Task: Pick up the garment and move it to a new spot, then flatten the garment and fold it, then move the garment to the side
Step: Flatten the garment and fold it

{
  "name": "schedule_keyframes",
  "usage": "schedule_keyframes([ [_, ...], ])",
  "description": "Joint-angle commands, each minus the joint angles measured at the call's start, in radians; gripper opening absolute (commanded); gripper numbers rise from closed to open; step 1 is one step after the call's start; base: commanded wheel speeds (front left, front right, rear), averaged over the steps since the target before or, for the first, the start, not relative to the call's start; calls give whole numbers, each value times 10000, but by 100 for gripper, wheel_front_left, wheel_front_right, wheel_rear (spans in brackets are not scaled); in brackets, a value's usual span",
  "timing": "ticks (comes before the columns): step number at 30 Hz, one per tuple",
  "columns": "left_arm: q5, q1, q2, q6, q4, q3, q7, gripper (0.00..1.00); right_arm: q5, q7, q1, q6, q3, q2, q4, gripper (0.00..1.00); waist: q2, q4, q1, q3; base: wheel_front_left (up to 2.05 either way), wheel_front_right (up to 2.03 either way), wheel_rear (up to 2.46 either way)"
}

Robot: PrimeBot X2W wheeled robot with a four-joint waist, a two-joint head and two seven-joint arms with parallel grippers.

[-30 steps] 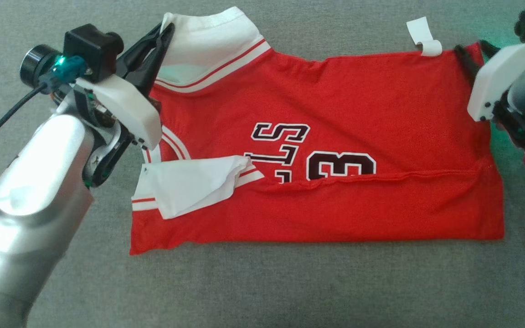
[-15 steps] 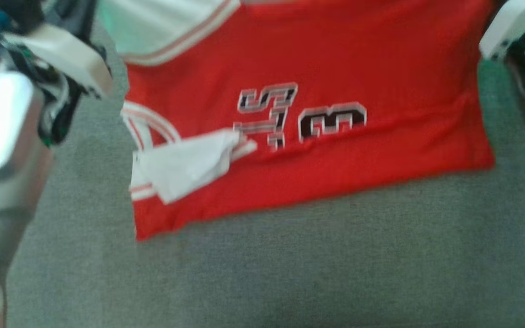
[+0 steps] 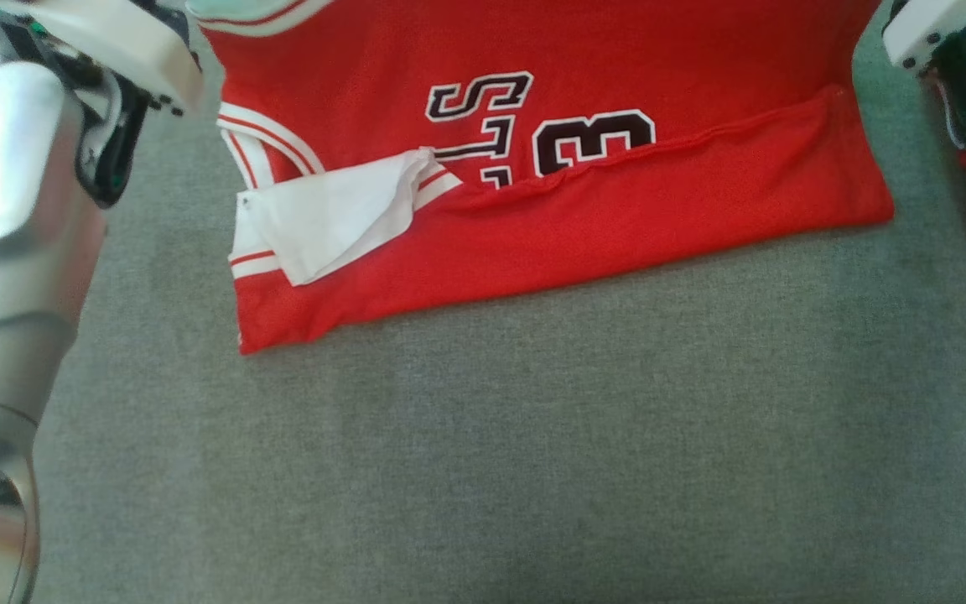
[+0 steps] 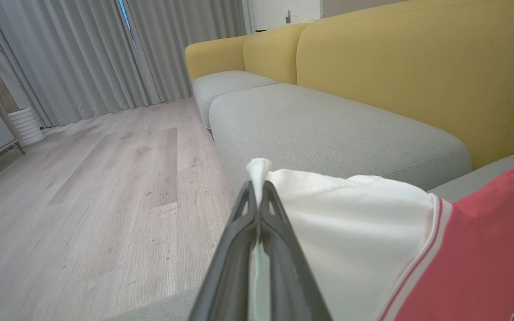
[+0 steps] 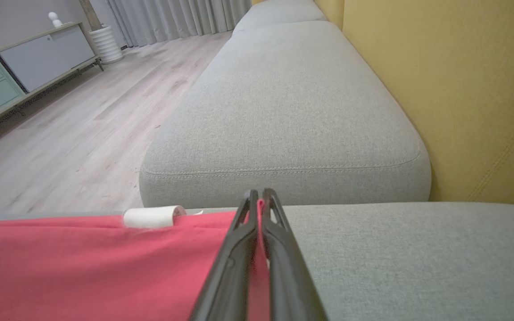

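Since the left pincer clamped white trim of the garment and the right pincer its red edge, cloth lay between them on the sofa seat; folding well needed level, taut, matched lifts.

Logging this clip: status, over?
Left tool shut on jersey, white edge; right tool shut on its red corner. Jersey partly folded on grey cushion. Nothing in the way.
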Motion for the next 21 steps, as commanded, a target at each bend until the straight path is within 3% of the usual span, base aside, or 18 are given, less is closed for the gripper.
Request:
schedule_keyframes([
  [1,45,-327,406,-46,-186,206,-94,0,152,-76,99,35,83,6,-239,0,0,63,-1,-87,0,0,0],
  [9,-752,783,552,-226,-660,-605,214,0,1079,465,1141,35,688,-565,-506,0,0,254,-1,-782,0,0,0],
  [21,-2186,3064,2191,-234,-3630,-2694,2144,0,2152,2182,2553,35,2120,-1815,-1440,0,0,477,-1,-1615,0,0,0],
])
